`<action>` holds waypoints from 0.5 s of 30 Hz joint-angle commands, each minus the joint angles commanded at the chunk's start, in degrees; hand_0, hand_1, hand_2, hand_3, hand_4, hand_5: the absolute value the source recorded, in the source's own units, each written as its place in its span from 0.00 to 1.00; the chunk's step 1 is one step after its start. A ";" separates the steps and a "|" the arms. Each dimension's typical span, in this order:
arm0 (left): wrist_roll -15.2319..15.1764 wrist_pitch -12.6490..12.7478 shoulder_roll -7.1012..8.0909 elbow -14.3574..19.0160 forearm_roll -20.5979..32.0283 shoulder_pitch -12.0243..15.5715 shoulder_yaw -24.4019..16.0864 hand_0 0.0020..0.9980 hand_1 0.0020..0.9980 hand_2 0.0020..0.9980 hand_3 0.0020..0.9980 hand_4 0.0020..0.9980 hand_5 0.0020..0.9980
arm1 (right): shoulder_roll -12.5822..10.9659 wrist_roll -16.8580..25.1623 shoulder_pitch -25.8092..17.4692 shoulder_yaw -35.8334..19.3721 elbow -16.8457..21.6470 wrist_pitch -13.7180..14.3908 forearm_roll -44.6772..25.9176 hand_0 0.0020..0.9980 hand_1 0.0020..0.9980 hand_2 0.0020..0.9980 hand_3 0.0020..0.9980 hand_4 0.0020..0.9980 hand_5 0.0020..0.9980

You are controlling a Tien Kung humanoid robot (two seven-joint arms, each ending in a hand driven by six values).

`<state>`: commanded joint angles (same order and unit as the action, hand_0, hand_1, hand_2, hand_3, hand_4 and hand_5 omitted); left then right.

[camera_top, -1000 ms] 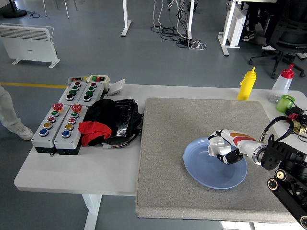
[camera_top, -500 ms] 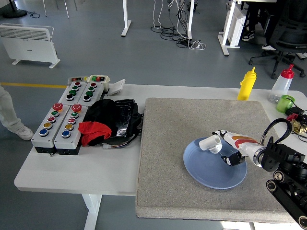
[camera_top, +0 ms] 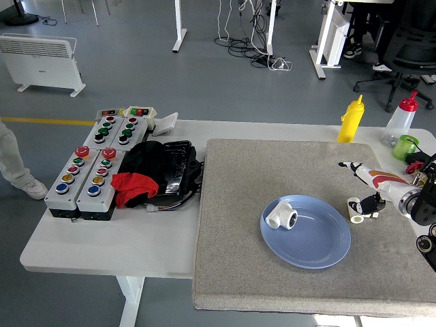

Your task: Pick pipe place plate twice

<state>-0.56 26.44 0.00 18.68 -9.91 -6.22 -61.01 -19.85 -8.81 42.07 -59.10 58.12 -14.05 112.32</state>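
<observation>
A white pipe elbow (camera_top: 282,216) lies on the left part of the blue plate (camera_top: 320,248), which sits on the grey mat. My right hand (camera_top: 366,189) hovers just beyond the plate's right rim, fingers spread and holding nothing. A second small white pipe piece (camera_top: 355,210) lies on the mat directly under that hand, next to the plate's edge. My left arm does not appear in the head view.
A grey mat (camera_top: 238,272) covers the table's right half. Several button boxes (camera_top: 88,170) and a black and red cloth bundle (camera_top: 153,174) lie on the left. A yellow bottle (camera_top: 351,120), a red-capped bottle (camera_top: 399,120) and a green cup (camera_top: 407,146) stand at the far right.
My right hand let go of the pipe elbow, which now lies on the plate's left part. The hand withdrew to the right, off the plate, and opened.
</observation>
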 joint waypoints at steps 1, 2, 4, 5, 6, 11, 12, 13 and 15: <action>0.00 -0.01 0.00 0.00 -0.01 -0.02 -0.01 0.63 0.63 0.65 0.72 0.50 1.00 | -0.60 0.00 0.54 0.99 -1.09 -0.46 -0.42 0.94 0.89 1.00 1.00 0.72 0.02; 0.02 0.02 0.00 0.01 -0.01 -0.02 -0.03 0.63 0.63 0.65 0.72 0.50 1.00 | -0.96 -0.01 1.05 1.85 -1.93 -0.89 -0.82 0.94 0.89 1.00 1.00 0.72 0.02; 0.07 0.08 0.00 0.03 -0.01 -0.01 -0.05 0.63 0.63 0.65 0.72 0.50 1.00 | -1.32 0.03 1.78 3.45 -3.37 -1.43 -1.42 0.94 0.89 1.00 1.00 0.72 0.02; 0.11 0.13 0.00 0.04 0.00 0.01 -0.06 0.63 0.63 0.65 0.72 0.50 1.00 | -1.42 0.14 2.22 4.46 -4.38 -1.68 -1.81 0.94 0.89 1.00 1.00 0.72 0.02; 0.18 0.18 0.00 0.06 0.00 0.05 -0.06 0.63 0.63 0.65 0.72 0.50 1.00 | -1.40 0.30 2.68 5.43 -5.42 -1.85 -2.33 0.94 0.89 1.00 1.00 0.72 0.02; 0.53 0.41 0.00 0.16 -0.30 0.31 -0.30 0.63 0.63 0.65 0.72 0.50 1.00 | -0.81 1.27 4.49 9.57 -10.02 -1.98 -4.55 0.94 0.89 1.00 1.00 0.72 0.03; 0.64 0.45 0.00 0.18 -0.37 0.37 -0.34 0.63 0.63 0.65 0.72 0.50 1.00 | -0.53 1.49 4.97 10.36 -10.89 -1.85 -4.93 0.94 0.89 1.00 1.00 0.72 0.03; 0.72 0.48 0.00 0.20 -0.43 0.43 -0.36 0.63 0.63 0.65 0.72 0.50 1.00 | -0.28 1.68 5.38 11.20 -11.84 -1.72 -5.24 0.94 0.89 1.00 1.00 0.72 0.03; 0.94 0.53 0.00 0.24 -0.67 0.51 -0.46 0.63 0.63 0.65 0.72 0.50 1.00 | 0.35 1.98 6.22 12.44 -13.69 -1.45 -5.61 0.94 0.89 1.00 1.00 0.72 0.03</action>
<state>0.38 26.97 0.00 18.91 -10.58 -5.71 -61.47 -19.50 -6.83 48.29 -46.66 44.42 -15.50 106.71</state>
